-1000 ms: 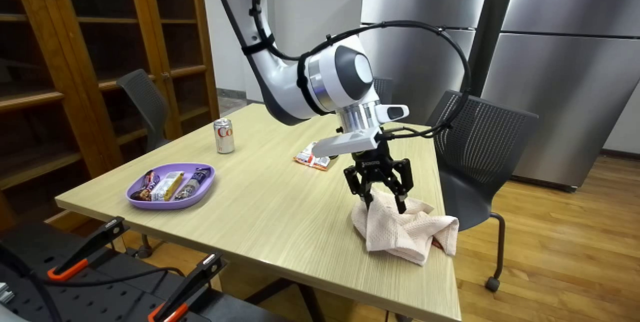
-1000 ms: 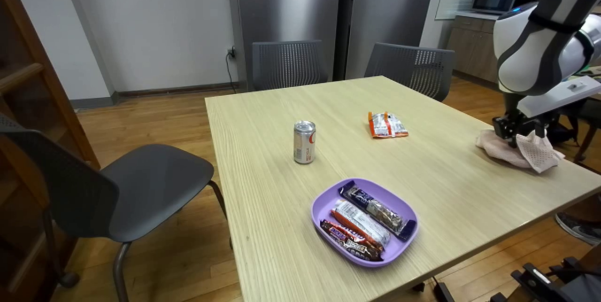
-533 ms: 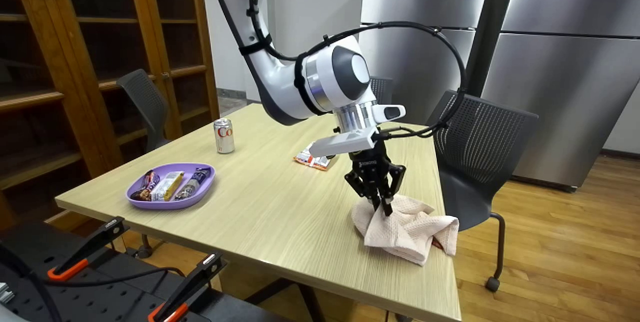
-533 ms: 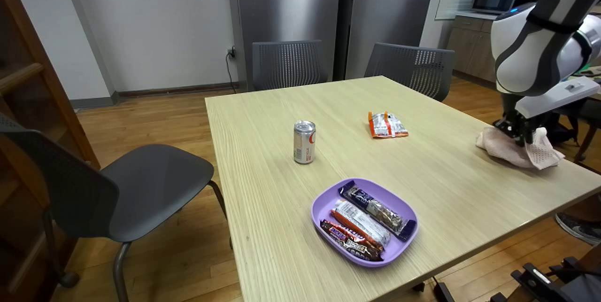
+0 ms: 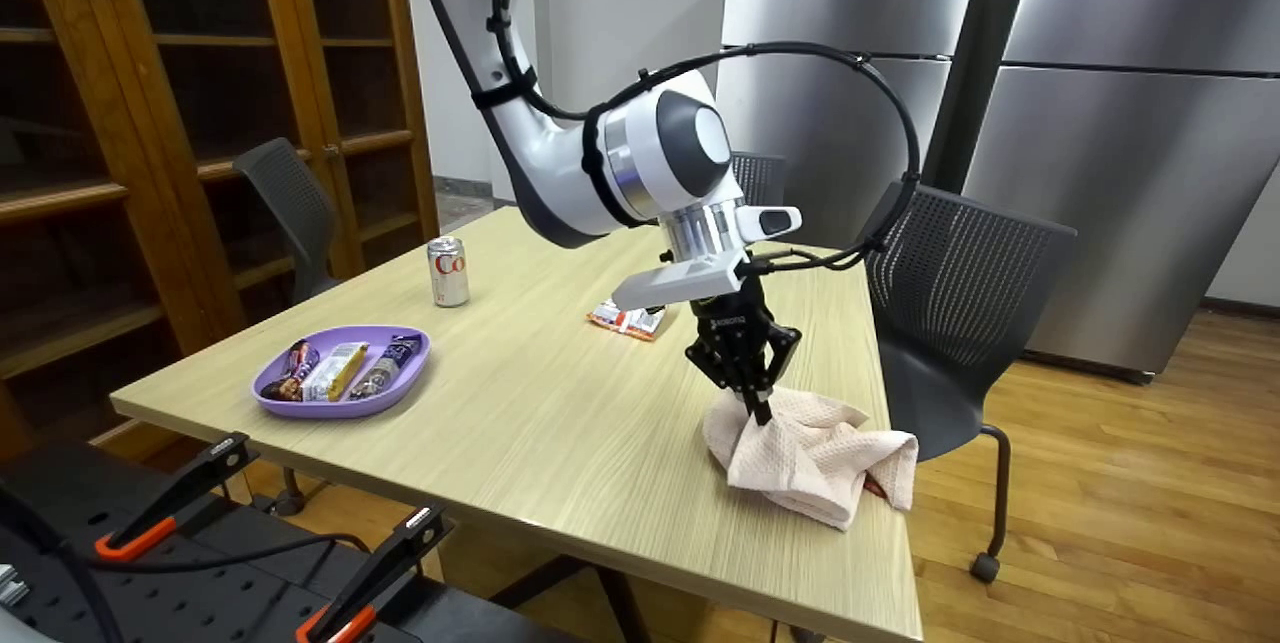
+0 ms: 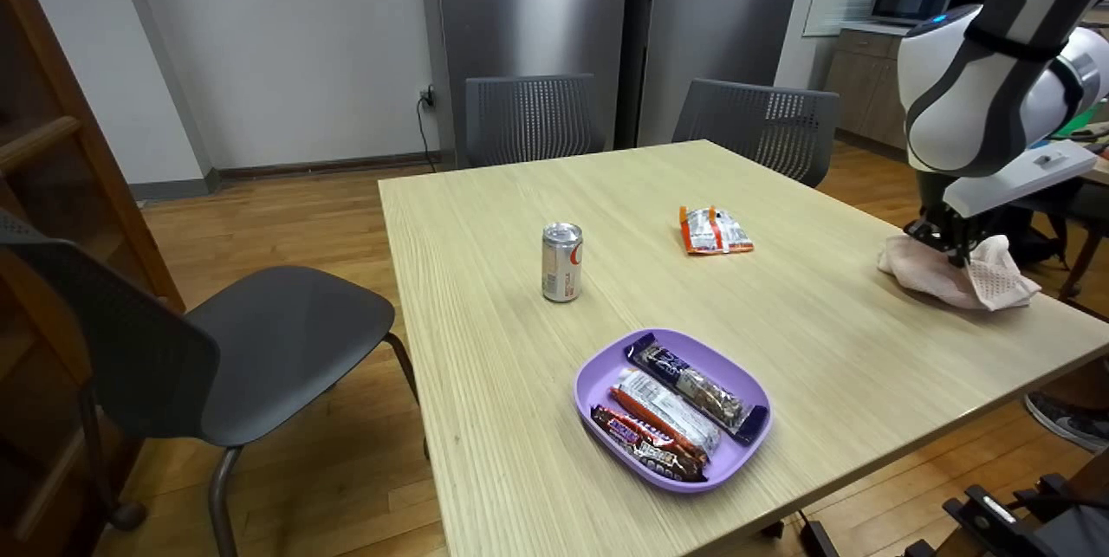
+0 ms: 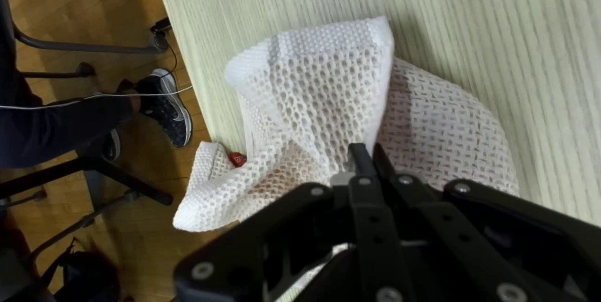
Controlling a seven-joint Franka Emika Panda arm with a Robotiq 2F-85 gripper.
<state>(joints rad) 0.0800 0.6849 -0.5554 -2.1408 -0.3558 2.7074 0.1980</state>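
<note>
A pale pink waffle-weave towel (image 5: 800, 473) lies crumpled near a corner of the table, in view also as a towel (image 6: 927, 273) at the right. From above, my gripper (image 7: 368, 148) has its fingers together, with a raised towel fold (image 7: 324, 90) running in between the tips. In both exterior views the gripper (image 5: 757, 411) reaches down into the cloth, most of which rests on the tabletop. Beneath the towel's edge a small red wrapper corner (image 7: 237, 158) peeks out; whatever else the towel covers is hidden.
A purple tray (image 6: 735, 456) carries several wrapped bars. A soda can (image 6: 561, 262) stands upright, and an orange-and-white snack packet (image 6: 715, 232) lies farther back. Beside the towel is a dark chair (image 5: 960, 313). A person's shoe (image 7: 171, 104) shows below the table edge.
One second ago the jaws stood apart over the towel. They have come together on a fold, and the arm has since shifted slightly left in both exterior views; the towel has barely moved.
</note>
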